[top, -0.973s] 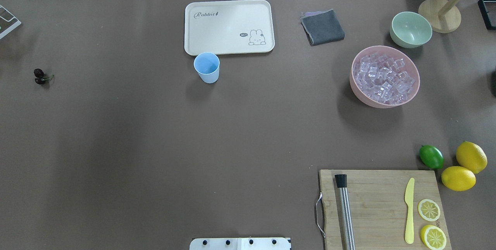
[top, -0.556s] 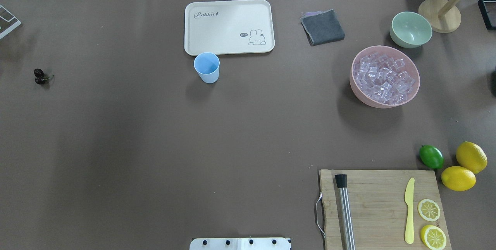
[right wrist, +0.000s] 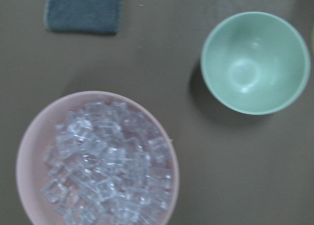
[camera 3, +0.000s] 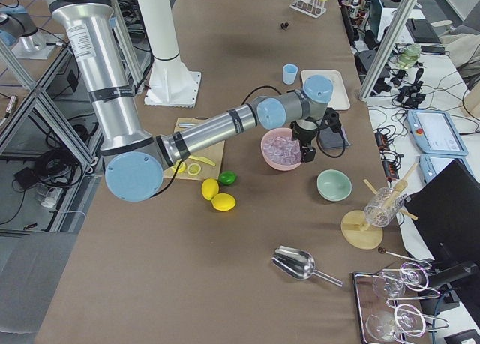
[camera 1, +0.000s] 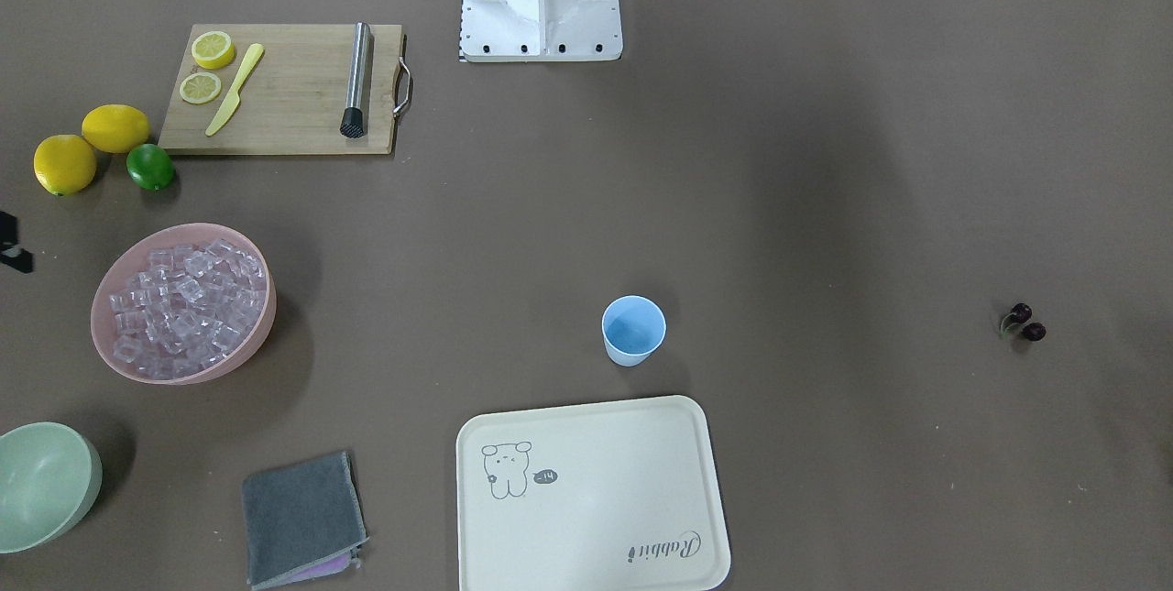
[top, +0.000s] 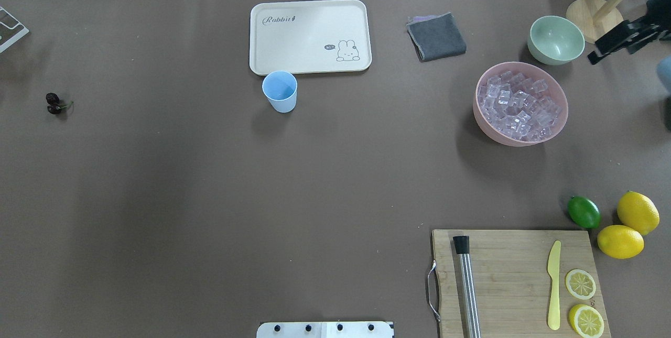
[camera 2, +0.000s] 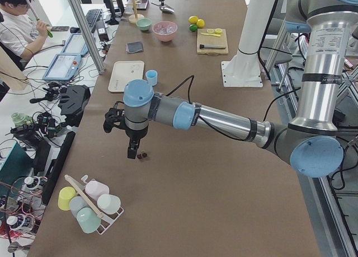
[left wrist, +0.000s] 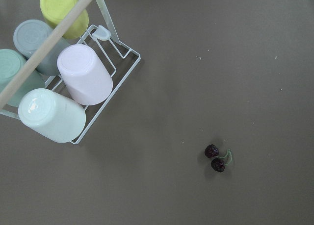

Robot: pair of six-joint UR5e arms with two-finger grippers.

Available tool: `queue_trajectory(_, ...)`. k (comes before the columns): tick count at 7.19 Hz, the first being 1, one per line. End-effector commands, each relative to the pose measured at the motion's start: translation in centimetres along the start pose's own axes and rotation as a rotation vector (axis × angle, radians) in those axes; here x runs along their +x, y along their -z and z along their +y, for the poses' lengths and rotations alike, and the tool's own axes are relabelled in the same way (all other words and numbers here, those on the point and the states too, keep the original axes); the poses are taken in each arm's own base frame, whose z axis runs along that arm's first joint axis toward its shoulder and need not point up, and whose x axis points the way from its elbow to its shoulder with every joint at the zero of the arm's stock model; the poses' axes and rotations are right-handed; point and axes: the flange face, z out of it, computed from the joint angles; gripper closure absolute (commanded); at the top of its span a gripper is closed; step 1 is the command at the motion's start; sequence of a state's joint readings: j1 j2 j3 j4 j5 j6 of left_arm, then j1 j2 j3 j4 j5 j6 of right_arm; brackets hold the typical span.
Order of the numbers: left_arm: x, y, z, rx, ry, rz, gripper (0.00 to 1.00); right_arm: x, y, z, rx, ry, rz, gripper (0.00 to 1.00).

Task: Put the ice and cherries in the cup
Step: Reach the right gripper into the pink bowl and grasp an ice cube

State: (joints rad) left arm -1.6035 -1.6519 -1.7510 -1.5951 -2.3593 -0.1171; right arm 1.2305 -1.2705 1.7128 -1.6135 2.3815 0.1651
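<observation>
- One broad table [top: 209,196] fills the scene, covered in a matte brown sheet. Benches with cables and screens run along its far side, and a person sits at one of them.
- Most of the middle and the robot's near-left stretch is bare sheet. The objects cluster along the far edge and on the right.
- The cup [top: 280,91], smooth light blue plastic and tapered, stands upright just at the near edge of a cream tray [top: 309,36] with rounded corners and a rabbit print.
- The cherries [top: 53,103], two dark glossy rounds on thin green stems, lie well apart from the cup near the table's left end.
- The ice [top: 519,107], many clear glassy cubes, is heaped in a round pink bowl [top: 485,126]. A pale green bowl [top: 555,39] stands near it, and a folded grey cloth [top: 436,36] lies farther along.
- A bamboo cutting board [top: 508,275] at the near right carries a steel muddler, a yellow knife and two lemon slices. A lime [top: 583,211] and two lemons [top: 637,212] lie at its corner.
- The left gripper [camera 2: 132,152] hangs well above the sheet beside the cherries, near a wire rack of upturned pastel cups [left wrist: 59,87]. I cannot tell how its jaws are set.
- The right gripper [top: 595,56] reaches in by the two bowls. Its claw is wide open.
</observation>
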Motion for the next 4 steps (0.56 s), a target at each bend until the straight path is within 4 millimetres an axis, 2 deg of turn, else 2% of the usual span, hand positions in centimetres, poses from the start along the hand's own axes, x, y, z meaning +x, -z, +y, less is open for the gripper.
queue_trajectory(1, -0.1, -0.3, -0.4, -0.003, -0.003, -0.006, 0.02, -5.2, -4.7, -1.1, 0.026, 0.142, -0.038, 0.01)
queue_trajectory(2, -0.2, -0.3, -0.5, -0.004, -0.003, -0.006, 0.02, -5.9, -8.4, -1.0, -0.003, 0.174, -0.048, 0.01)
queue_trajectory(3, -0.1, -0.3, -0.5, -0.004, -0.003, -0.008, 0.02, -6.5, -10.5, -0.8, -0.007, 0.154, -0.01, 0.01)
queue_trajectory(4, 0.0, -0.2, -0.5, -0.002, -0.004, -0.007, 0.02, -8.2, -12.5, -0.6, -0.006, 0.167, 0.04, 0.01)
